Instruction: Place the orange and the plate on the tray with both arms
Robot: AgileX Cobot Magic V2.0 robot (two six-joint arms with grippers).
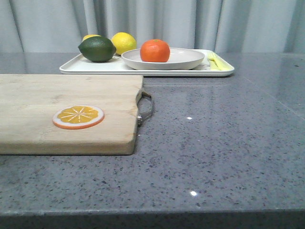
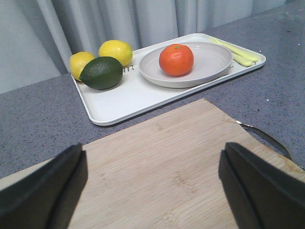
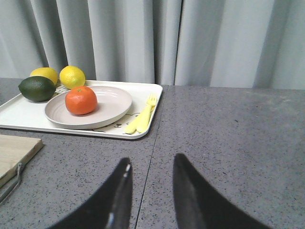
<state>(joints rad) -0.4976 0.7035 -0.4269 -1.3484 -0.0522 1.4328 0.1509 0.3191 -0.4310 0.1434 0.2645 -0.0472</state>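
Observation:
The orange [image 1: 155, 50] sits in the off-white plate [image 1: 186, 60], which rests on the white tray [image 1: 95, 67] at the back of the table. They also show in the left wrist view, orange [image 2: 176, 59], plate [image 2: 212, 59], tray [image 2: 124, 98], and in the right wrist view, orange [image 3: 81, 100], plate [image 3: 112, 102], tray [image 3: 19, 114]. My left gripper [image 2: 152, 183] is open and empty above the wooden cutting board [image 2: 162, 171]. My right gripper [image 3: 151, 164] is open and empty over the grey table, short of the tray. Neither gripper shows in the front view.
On the tray also lie a dark green lime [image 1: 97, 48], two yellow lemons [image 1: 124, 42] and yellow cutlery [image 1: 217, 61]. The cutting board [image 1: 62, 114] with a metal handle [image 1: 145, 107] lies at the front left, an orange slice [image 1: 78, 117] on it. Grey curtains hang behind.

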